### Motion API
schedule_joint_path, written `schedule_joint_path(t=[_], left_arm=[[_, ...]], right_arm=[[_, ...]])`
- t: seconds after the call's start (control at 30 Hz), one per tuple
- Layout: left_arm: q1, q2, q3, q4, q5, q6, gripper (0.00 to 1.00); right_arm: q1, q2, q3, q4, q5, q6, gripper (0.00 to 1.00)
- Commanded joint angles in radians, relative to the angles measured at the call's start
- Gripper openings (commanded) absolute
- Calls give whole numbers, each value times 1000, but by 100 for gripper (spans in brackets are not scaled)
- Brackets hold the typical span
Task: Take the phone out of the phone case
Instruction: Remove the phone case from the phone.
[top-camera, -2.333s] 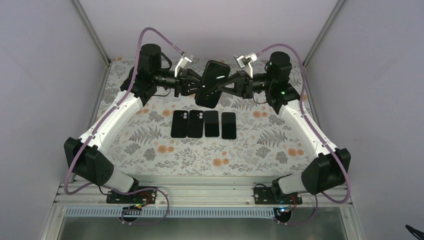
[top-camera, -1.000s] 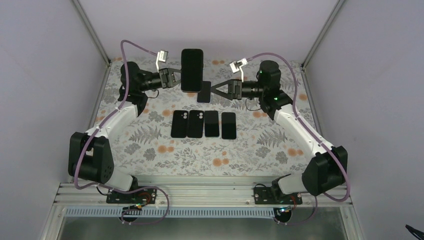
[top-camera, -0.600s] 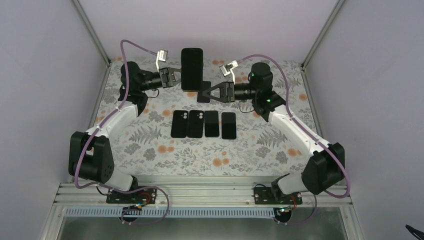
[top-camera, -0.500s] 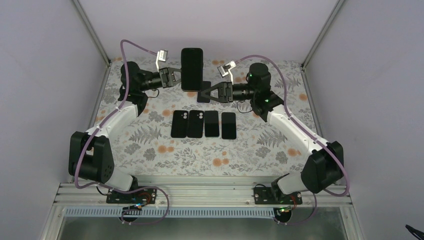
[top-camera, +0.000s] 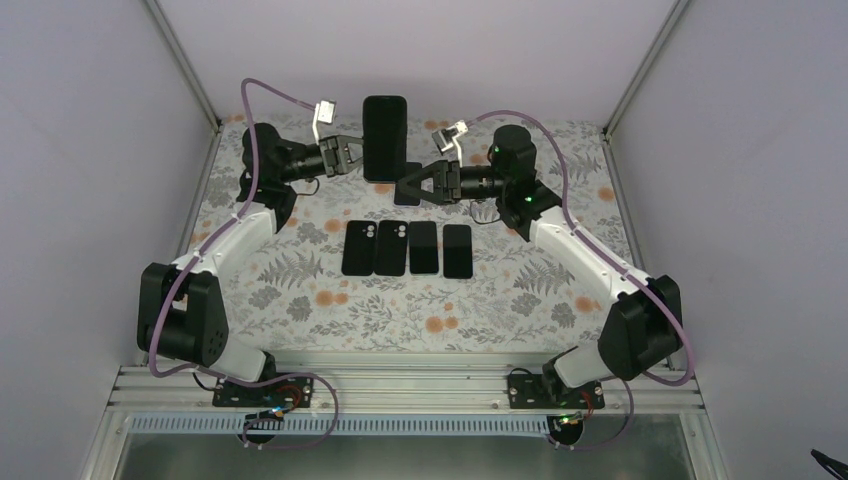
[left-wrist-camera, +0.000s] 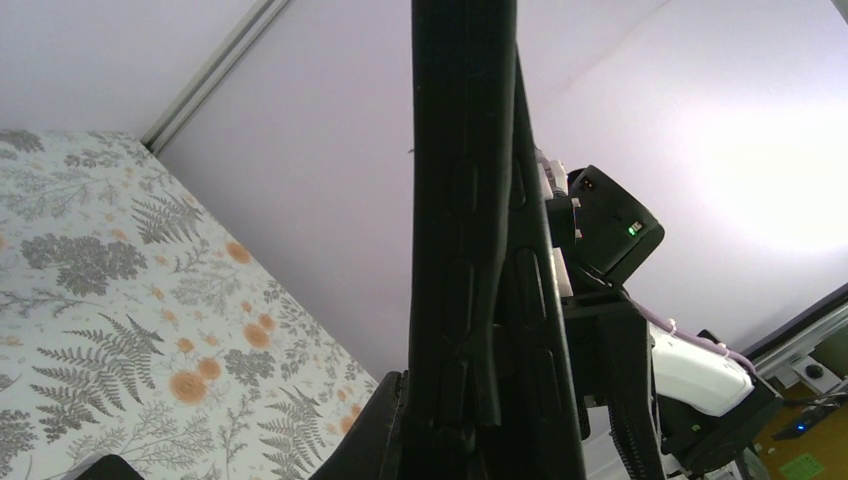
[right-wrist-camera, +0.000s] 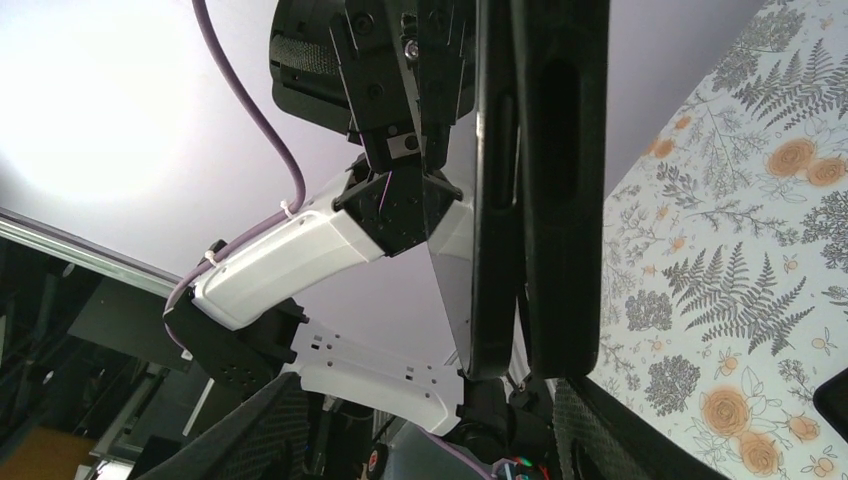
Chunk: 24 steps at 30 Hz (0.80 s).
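We are gripping the phone (top-camera: 385, 138) in our left claw (top-camera: 350, 155), our right claw (top-camera: 412, 184) closing on the phone case (top-camera: 407, 186) just beside it.

phone (top-camera: 385, 137): smooth, glossy black glass face
phone case (right-wrist-camera: 558, 180): matt black plastic or rubber, can't tell which
counter (top-camera: 300, 290): matt cloth-like cover, fern and flower print
left claw (top-camera: 350, 156): matt black plastic
frame rail (top-camera: 400, 395): brushed bare metal

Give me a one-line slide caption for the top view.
Left gripper holds the phone upright while the right gripper closes on the case beside it, above a row of four phones.
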Motion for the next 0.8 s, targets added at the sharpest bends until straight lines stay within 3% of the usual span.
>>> schedule_joint_path(t=[0.0, 0.77], left_arm=[[-8, -10, 23, 21, -28, 64, 2], [-57, -39, 5, -77, -45, 188, 2]], right_arm=[[6, 17, 35, 31, 14, 20, 57], [-39, 35, 71, -19, 109, 8, 35]])
